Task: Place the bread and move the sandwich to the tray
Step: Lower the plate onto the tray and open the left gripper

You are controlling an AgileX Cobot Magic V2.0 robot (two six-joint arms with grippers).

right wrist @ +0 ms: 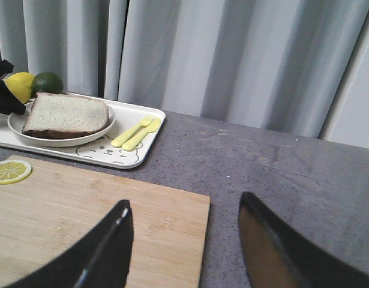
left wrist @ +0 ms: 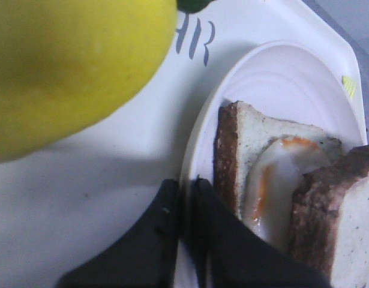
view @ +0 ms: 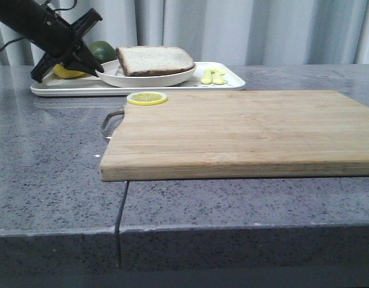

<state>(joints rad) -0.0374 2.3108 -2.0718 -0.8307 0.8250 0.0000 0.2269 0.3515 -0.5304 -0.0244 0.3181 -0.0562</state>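
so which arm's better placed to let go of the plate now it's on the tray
Left. The left gripper is shut on the plate rim beside the sandwich, on the tray. The right gripper hangs open over the cutting board.

The front camera sits low, looking across the wooden board (view: 232,132) toward twelve o'clock. The left wrist camera is very close above the plate (left wrist: 280,78). The right wrist camera looks from farther back, and shares the tray (right wrist: 149,129) with both.
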